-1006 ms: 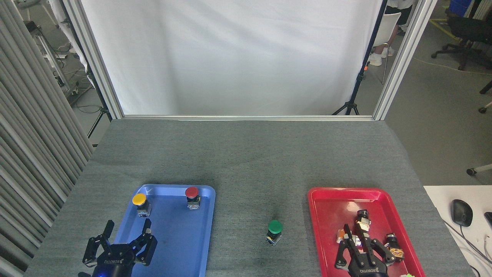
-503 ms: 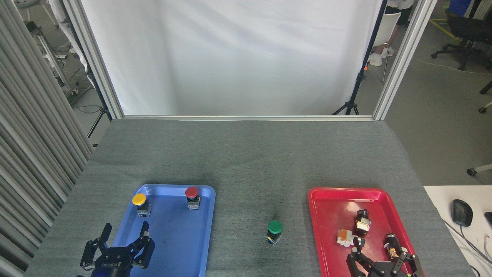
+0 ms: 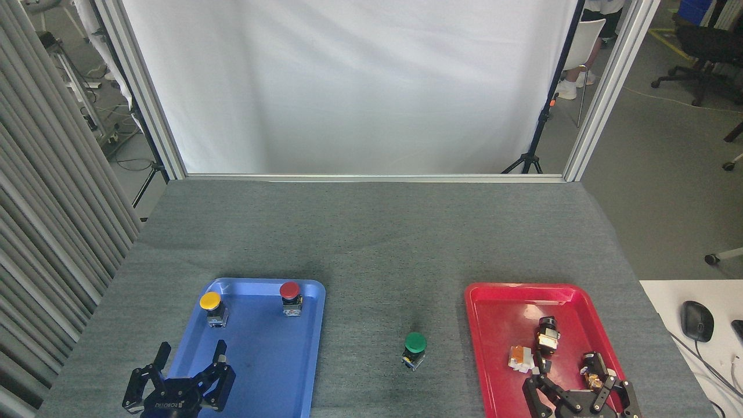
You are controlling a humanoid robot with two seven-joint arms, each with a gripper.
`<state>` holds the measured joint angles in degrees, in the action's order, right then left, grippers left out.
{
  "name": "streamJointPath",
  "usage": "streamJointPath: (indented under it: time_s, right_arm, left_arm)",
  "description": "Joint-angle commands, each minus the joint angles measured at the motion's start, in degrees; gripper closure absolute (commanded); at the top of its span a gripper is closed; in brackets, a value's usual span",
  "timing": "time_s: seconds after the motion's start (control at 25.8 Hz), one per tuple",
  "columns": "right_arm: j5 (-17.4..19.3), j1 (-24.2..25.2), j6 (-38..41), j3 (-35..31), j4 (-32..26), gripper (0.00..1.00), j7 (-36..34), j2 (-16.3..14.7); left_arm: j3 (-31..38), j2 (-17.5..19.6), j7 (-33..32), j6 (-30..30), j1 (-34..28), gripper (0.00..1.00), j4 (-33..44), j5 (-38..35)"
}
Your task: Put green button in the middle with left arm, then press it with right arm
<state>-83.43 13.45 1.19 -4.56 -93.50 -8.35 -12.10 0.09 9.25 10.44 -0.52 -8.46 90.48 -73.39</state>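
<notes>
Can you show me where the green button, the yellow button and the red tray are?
green button (image 3: pixel 415 342), head view, on its round green cap.
yellow button (image 3: pixel 210 301), head view, on its yellow cap, inside the blue tray (image 3: pixel 273 371).
red tray (image 3: pixel 499 325), head view, on a bare part of its floor.

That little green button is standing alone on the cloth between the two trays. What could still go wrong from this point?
The green button stands on a narrow block on soft grey cloth, so an off-centre push could tip it over. The right gripper hangs open over the red tray among small loose parts; swinging toward the button, it might snag or scatter them. The left gripper is open by the blue tray, apparently clear of the press.
</notes>
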Motion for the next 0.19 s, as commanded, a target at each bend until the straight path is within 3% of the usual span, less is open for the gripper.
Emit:
streamJointPath:
  time_s: [0.0, 0.15]
  right_arm:
    - [0.55, 0.09, 0.13, 0.16, -0.1, 0.0, -0.09, 0.15]
    - [0.55, 0.09, 0.21, 0.16, -0.02, 0.0, 0.0, 0.15]
  left_arm:
    - [0.0, -0.02, 0.01, -0.01, 0.02, 0.01, 0.04, 0.0]
    - [-0.26, -0.37, 0.1, -0.01, 0.29, 0.01, 0.13, -0.09]
